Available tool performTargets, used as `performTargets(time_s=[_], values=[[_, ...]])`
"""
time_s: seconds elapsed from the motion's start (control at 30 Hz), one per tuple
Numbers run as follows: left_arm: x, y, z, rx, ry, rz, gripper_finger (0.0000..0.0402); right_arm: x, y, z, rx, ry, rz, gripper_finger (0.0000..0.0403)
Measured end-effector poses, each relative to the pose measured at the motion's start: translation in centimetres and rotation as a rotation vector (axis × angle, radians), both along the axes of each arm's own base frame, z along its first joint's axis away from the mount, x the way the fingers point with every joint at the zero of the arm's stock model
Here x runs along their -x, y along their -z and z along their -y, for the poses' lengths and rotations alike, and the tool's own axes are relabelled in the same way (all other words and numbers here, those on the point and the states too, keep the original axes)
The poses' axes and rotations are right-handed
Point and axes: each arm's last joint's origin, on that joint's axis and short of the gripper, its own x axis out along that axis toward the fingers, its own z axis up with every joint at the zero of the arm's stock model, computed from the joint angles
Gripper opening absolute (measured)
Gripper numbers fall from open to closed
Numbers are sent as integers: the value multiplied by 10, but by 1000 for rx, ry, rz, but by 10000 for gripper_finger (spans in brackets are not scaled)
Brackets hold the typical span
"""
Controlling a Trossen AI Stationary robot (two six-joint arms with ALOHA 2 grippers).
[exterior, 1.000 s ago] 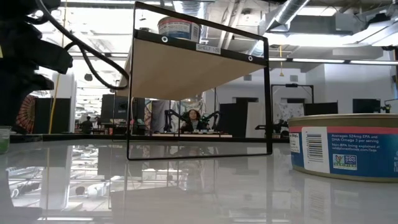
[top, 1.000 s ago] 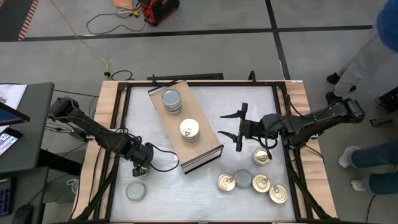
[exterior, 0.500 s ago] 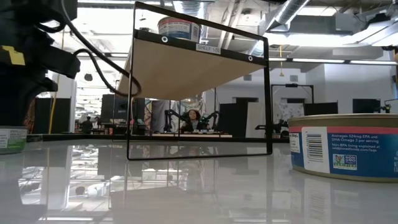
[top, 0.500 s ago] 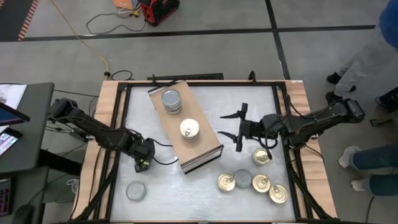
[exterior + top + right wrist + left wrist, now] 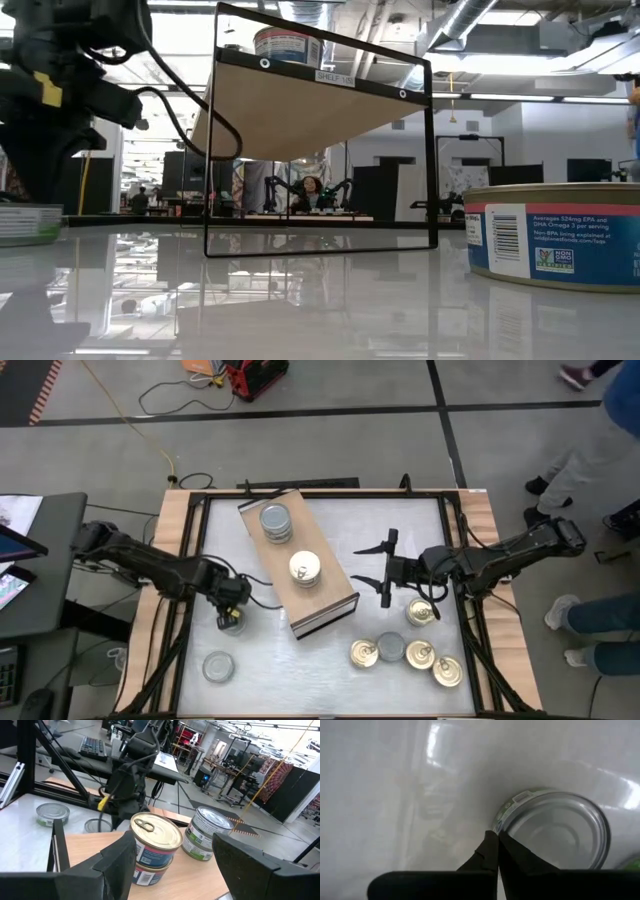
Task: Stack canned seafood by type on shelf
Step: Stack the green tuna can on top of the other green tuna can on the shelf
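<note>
Two stacks of tins stand on the shelf (image 5: 297,563): a silver-topped stack (image 5: 275,521) toward its far end and a gold-topped stack (image 5: 305,569) nearer its dark-edged open end. Since a second ago the left gripper (image 5: 231,619) has hardly moved from the loose silver tin (image 5: 218,666), which it still hovers right above; another silver tin lies clear of it, toward the table's near edge. Its fingers, then slightly parted, are now pressed together with nothing between them. The right gripper (image 5: 385,567) has not moved: it hangs beside the shelf's open end, jaws wide and empty, with five tins (image 5: 407,645) grouped behind it, toward the near right part of the table.

The left wrist view alone shows the closed fingertips (image 5: 494,851) meeting over the rim of a silver tin (image 5: 554,832). The right wrist view shows the pull-tab on the gold-topped stack (image 5: 152,847) straight ahead between the spread fingers (image 5: 120,857), and the silver-topped stack (image 5: 208,832) just past it. The low view shows the shelf's (image 5: 310,100) underside and a blue-labelled tin (image 5: 555,234) close by.
</note>
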Motion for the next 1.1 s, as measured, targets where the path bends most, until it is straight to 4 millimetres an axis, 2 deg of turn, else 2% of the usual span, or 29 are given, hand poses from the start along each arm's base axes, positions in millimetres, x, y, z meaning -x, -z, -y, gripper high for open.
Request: performTargets(time_s=[0.17,0.37,0.6,0.8,0.87,0.97,1.1], values=[[5,-5,-8,-18,-27,12,0,0,0,0,-4,0,-1,291],[15,0,-12,-9,-83,3,0,-1,1,0,-13,1,-6,291],[27,-2,-16,-70,-135,-19,0,-1,1,0,-14,1,-6,291],[28,-22,-16,-66,-153,95,0,-1,2,0,-13,1,-8,291],[30,-26,-17,-62,-213,127,1,-1,2,0,-13,2,-9,291],[36,-29,-18,-85,-250,137,20,-1,2,2,-12,11,-10,291],[41,-35,-19,-88,-259,203,66,-3,3,6,-10,25,-19,291]])
